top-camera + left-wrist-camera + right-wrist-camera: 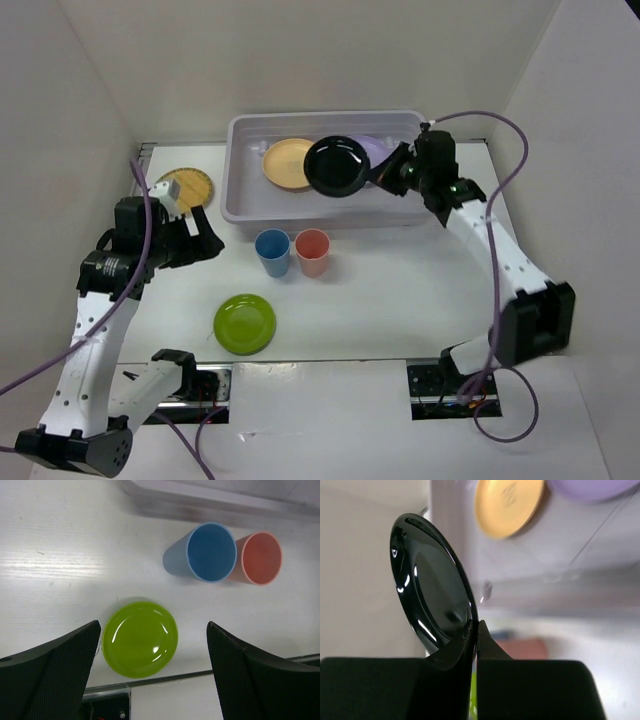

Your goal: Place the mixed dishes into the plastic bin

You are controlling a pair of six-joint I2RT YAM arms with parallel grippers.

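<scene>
The plastic bin [300,213] stands at the back of the table. A pale orange plate [288,163] lies in it, and a lilac plate [375,150] shows partly behind a black plate [337,165]. My right gripper [385,175] is shut on the black plate's rim [430,590] and holds it tilted on edge over the bin. On the table in front stand a blue cup [272,252] and a coral-red cup [312,251], with a lime green plate [245,323] nearer me. My left gripper [154,626] hangs open and empty above the green plate [140,639]. A woven disc [190,186] lies left of the bin.
White walls close in the table on the left, back and right. The left arm partly covers the woven disc. The table's near edge and the arm bases run just below the green plate.
</scene>
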